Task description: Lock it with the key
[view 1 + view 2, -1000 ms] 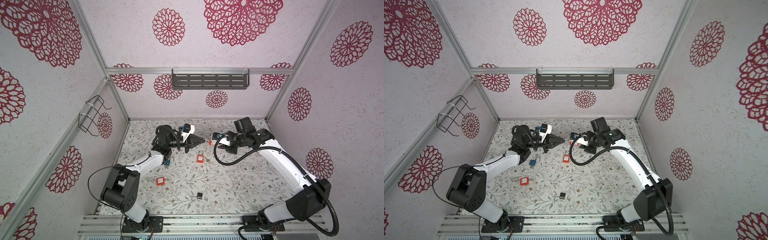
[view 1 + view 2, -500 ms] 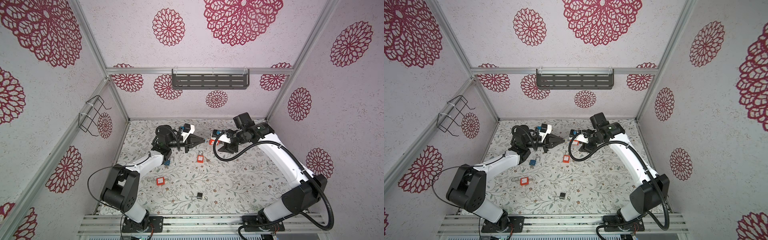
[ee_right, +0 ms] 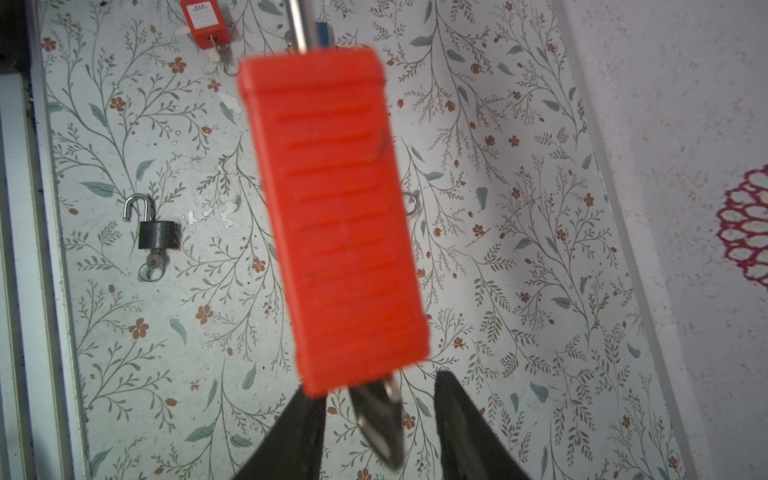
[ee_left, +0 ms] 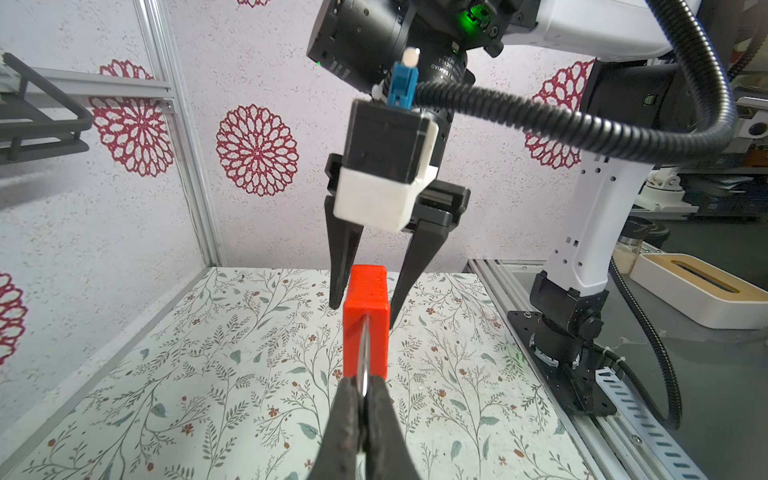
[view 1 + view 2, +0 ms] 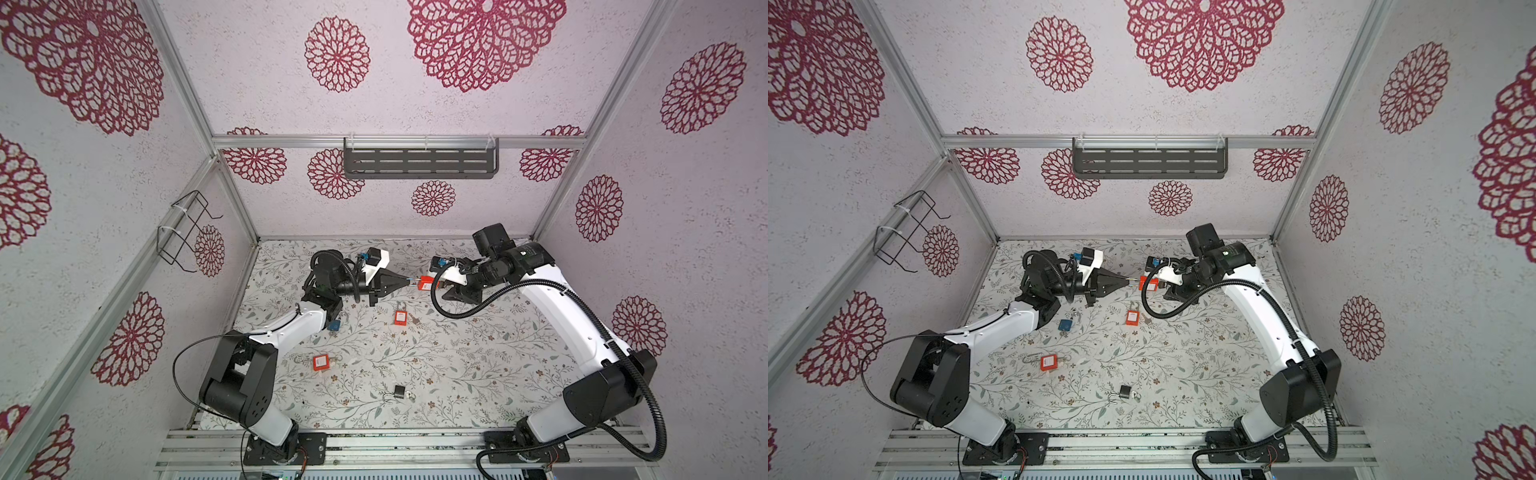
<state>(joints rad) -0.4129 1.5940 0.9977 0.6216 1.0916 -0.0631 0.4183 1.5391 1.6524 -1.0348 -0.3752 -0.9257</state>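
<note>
while the left gripper (image 4: 362,392), clenched on the shackle (image 4: 364,353), held the red padlock (image 5: 425,282) aloft, the right gripper (image 3: 376,388) stood released around the key (image 3: 383,422); next it likely needed to pinch and turn it.

Both top views look steeply down from high over the front edge onto the whole worktop (image 5: 457,353), with almost the same framing. The left wrist view looks close along the left claw (image 4: 361,384) at the lock (image 4: 374,299) and the facing right claw (image 4: 363,313). The right wrist view looks down past the same lock, very near and blurred, onto the worktop.
</note>
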